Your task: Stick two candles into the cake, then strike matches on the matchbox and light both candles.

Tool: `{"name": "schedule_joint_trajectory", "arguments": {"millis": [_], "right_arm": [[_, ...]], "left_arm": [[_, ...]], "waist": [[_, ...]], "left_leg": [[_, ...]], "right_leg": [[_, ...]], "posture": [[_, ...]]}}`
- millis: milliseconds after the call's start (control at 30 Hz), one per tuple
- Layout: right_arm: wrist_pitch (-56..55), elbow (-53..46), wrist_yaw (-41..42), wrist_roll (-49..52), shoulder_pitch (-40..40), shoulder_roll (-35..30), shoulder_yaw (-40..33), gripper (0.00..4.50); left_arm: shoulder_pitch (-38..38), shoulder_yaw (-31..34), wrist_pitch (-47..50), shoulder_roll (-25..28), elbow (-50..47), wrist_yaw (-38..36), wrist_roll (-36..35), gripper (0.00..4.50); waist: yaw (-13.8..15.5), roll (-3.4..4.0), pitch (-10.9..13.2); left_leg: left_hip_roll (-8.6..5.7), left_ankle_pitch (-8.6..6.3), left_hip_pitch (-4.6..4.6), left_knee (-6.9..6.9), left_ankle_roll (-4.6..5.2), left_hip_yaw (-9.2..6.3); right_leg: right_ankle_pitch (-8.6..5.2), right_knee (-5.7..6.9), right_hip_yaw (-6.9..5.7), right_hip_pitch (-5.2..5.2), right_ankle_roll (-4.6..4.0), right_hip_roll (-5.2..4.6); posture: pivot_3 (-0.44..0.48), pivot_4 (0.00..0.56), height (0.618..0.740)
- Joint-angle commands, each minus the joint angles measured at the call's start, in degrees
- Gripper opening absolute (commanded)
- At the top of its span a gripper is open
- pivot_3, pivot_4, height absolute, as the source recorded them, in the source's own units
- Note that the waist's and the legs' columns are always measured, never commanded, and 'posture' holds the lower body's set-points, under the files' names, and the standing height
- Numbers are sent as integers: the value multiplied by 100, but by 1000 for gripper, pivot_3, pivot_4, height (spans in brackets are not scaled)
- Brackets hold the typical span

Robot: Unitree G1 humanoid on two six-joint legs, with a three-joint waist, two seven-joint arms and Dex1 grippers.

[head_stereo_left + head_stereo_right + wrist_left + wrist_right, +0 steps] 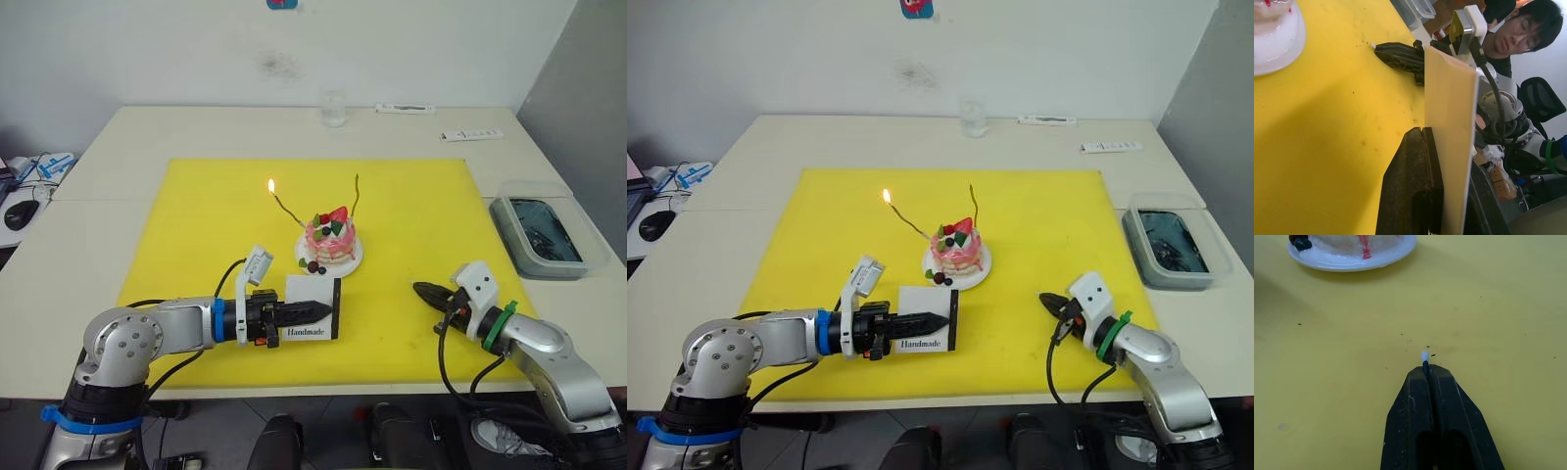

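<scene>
One candle [282,202] on the cake [330,241] burns; right gripper [1424,366] fingers pinch a brittle match [1424,356] near its tip, left gripper [312,312] fingers clamp the light matchbox [313,308].

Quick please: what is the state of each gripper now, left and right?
Left gripper: shut on the matchbox, held upright.
Right gripper: shut on a match, white tip showing.

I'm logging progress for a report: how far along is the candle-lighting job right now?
Done: both candles stand in the cake, and the left candle burns with a flame. In hand: the left end effector holds the matchbox upright, and the right end effector pinches a match with an unlit whitish tip. Left: strike it and light the right candle.
</scene>
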Motion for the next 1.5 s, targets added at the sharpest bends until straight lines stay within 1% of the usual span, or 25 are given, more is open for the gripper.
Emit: {"name": "schedule_joint_trajectory", "arguments": {"millis": [33, 200, 333, 533, 633, 800, 1000, 1500], "right_arm": [[290, -739, 229, 303, -189, -299, -258, 26], [947, -1486, 437, 744, -590, -662, -219, 26], [1482, -1896, 509, 1126, -1024, -785, -109, 26], [1820, -2047, 623, 1127, -1635, -991, 354, 26], [1899, -2007, 746, 906, -2187, -1107, 817, 26], [1986, -1902, 815, 770, -2679, -1039, 1288, 26], [1790, -1857, 1000, 495, -2724, -1111, 1655, 26], [1314, -1384, 1065, -254, -2678, -969, 1981, 26]], "left_arm": [[-134, 126, -6, -29, -6, 17, -130, 0], [-245, 57, -74, -186, 77, 144, 0, 0], [-336, 5, -104, -334, 154, 240, 82, 0], [-440, -40, -127, -504, 241, 308, 241, 0], [-516, -74, -191, -614, 273, 365, 372, 0], [-608, -51, -235, -746, 322, 398, 508, 0], [-587, -28, -199, -742, 330, 337, 530, 0], [-535, 60, -55, -683, 260, 252, 376, 0]], "waist": [[1, 0, 0], [0, 0, 0], [2, 0, 0], [6, 0, 0], [2, 0, 0], [4, -1, 0], [5, 0, 0], [5, 0, 0]], "left_leg": [[0, 0, 0, 0, 0, 0], [0, 0, 0, 0, 0, -3], [0, 0, -2, 0, 0, -5], [-1, 0, -6, -1, 0, -6], [-1, 0, -5, -1, 0, -8], [0, 0, -5, -1, 0, -14], [-2, 0, -13, -2, -1, -13], [-2, 0, -11, -1, 0, -14]], "right_leg": [[0, 0, 0, 0, 0, 0], [0, 0, -4, 0, 0, 0], [1, -1, -6, 0, 1, 0], [1, -5, -8, -1, 3, -1], [2, -4, -9, -1, 4, -1], [3, -3, -15, -1, 6, 0], [3, -10, -16, -3, 4, -5], [3, -6, -16, -4, 5, -4]], "posture": [[0, 150, 740], [0, 150, 740], [0, 150, 740], [0, 150, 740], [0, 150, 740], [0, 150, 740], [0, 150, 740], [0, 150, 740]]}}
